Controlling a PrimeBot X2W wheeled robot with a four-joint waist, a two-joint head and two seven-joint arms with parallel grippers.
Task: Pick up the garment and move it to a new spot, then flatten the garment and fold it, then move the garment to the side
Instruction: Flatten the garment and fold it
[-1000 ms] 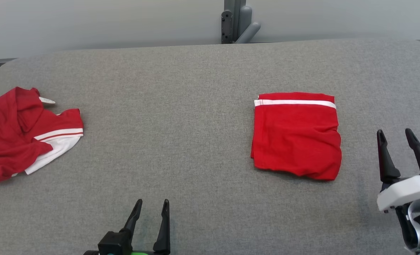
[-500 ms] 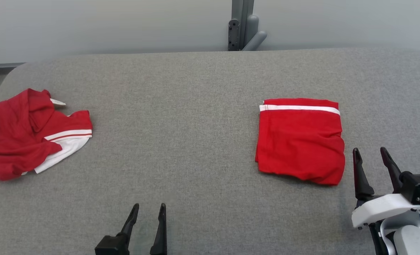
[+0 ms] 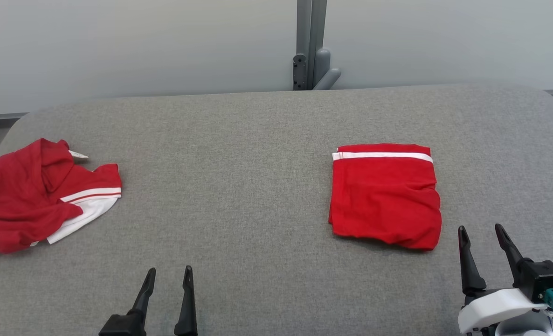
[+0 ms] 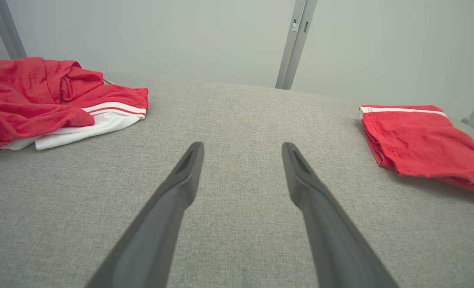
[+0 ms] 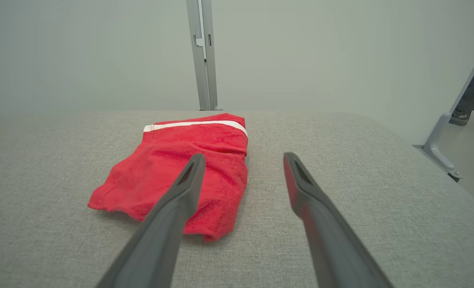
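Note:
A red garment [image 3: 386,196] with a white stripe lies folded into a square on the right half of the grey table [image 3: 239,163]; it also appears in the left wrist view [image 4: 421,140] and the right wrist view [image 5: 157,156]. A second red and white garment [image 3: 29,196] lies crumpled at the table's left end [image 4: 33,96]. My right gripper [image 3: 480,227] is open and empty, just right of and nearer than the folded garment's near right corner [image 5: 243,156]. My left gripper [image 3: 169,269] is open and empty over bare cloth by the near edge [image 4: 241,146].
A grey metal post [image 3: 309,46] stands behind the table's far edge against a pale wall. A metal frame leg [image 5: 453,140] stands off the table's right end. The table corners are rounded, and bare grey surface lies between the two garments.
The head camera has tilted up, so the whole picture sits lower. My right gripper has drawn back from beside the folded garment toward the near edge. The left gripper has shifted slightly left.

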